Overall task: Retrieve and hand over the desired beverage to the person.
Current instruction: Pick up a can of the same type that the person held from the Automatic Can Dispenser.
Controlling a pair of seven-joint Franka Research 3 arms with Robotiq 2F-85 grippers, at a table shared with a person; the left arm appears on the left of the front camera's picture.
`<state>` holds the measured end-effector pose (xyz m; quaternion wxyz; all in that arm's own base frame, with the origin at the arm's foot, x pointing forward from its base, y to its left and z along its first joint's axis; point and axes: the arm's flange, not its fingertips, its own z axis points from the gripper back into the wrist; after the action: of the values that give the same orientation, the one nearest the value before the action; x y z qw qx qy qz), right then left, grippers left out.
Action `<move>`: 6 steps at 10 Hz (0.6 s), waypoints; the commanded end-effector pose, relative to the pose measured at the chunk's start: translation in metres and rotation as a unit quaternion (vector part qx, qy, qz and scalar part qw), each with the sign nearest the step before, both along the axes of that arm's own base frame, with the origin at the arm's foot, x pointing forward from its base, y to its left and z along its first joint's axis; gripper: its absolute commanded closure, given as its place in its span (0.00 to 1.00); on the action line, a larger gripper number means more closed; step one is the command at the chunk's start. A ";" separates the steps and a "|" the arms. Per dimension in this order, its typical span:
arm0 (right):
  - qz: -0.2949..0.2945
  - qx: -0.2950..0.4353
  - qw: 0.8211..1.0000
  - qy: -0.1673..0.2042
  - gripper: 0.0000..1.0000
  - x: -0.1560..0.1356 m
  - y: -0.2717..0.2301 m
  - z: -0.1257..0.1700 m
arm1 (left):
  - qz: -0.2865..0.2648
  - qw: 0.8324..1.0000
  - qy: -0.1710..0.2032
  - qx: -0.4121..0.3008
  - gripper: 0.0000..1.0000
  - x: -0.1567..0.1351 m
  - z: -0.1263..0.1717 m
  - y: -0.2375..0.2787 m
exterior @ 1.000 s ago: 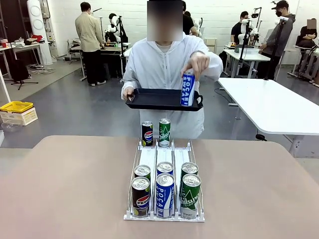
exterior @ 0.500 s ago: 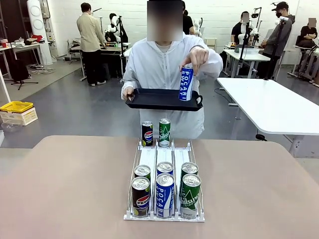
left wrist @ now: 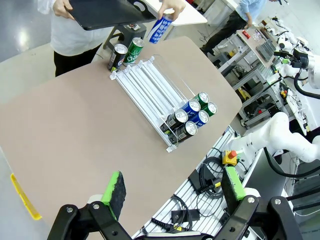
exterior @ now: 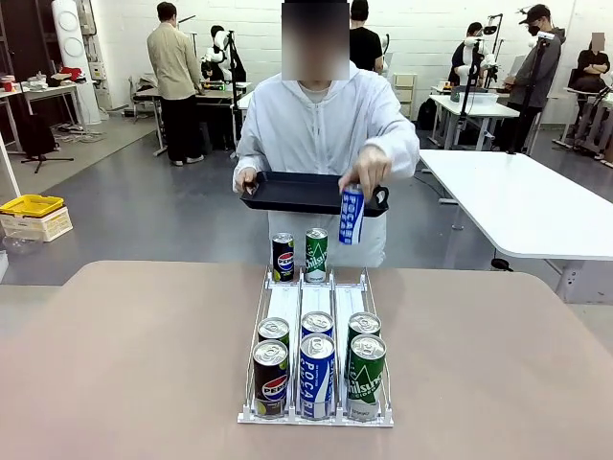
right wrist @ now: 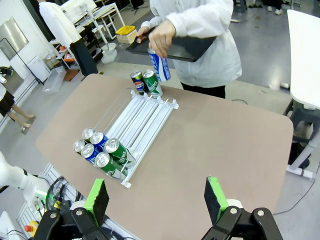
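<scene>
Front view: person [exterior: 321, 125] in a white zip-up stood at the far side of the table [exterior: 124, 364]. One hand [exterior: 246, 179] held a black tray [exterior: 297, 192] level at the left end. The other hand [exterior: 364, 171] gripped a blue-and-white can [exterior: 351, 215] by its top. The can hung slightly tilted in front of the tray's right end, off the tray, in the air above the rack's far end; couldn't tell how far back it was. White three-lane rack [exterior: 316, 307] sat mid-table, lanes running near to far. At its far end a dark blue can [exterior: 283, 257] stood in the left lane and a green can [exterior: 316, 254] in the middle lane, both upright, just beside each other. At the near end six cans [exterior: 317, 376] stood upright in two rows of three, front row dark blue left, blue-and-white middle, green right. Left wrist view: left gripper [left wrist: 173, 186] had jaws spread wide, green pads [left wrist: 115, 187] well apart, nothing between them. It hung over the table's near edge, well apart from the rack. The held can was at the far side, beside the tray and past the two far cans. Right wrist view: right gripper [right wrist: 156, 196] was also spread wide and empty, above the near right part of the table, well apart from the rack. Here the held can sat just above the two far cans, below the tray's edge, still in the person's hand.
</scene>
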<state>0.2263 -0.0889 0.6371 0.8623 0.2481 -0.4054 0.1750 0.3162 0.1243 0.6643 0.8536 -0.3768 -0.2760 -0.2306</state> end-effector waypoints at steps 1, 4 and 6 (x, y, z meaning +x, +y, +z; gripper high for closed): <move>-0.001 0.002 1.000 0.000 0.00 0.001 -0.001 0.000 | -0.007 1.000 -0.011 -0.005 0.00 0.001 0.002 0.002; -0.001 0.002 1.000 0.000 0.00 0.001 -0.001 0.000 | -0.007 1.000 -0.011 -0.005 0.00 0.001 0.002 0.002; -0.001 0.002 1.000 0.000 0.00 0.001 -0.001 0.000 | -0.007 1.000 -0.011 -0.005 0.00 0.001 0.002 0.002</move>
<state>0.2263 -0.0889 0.6371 0.8623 0.2481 -0.4054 0.1750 0.3161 0.1243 0.6647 0.8527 -0.3783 -0.2773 -0.2299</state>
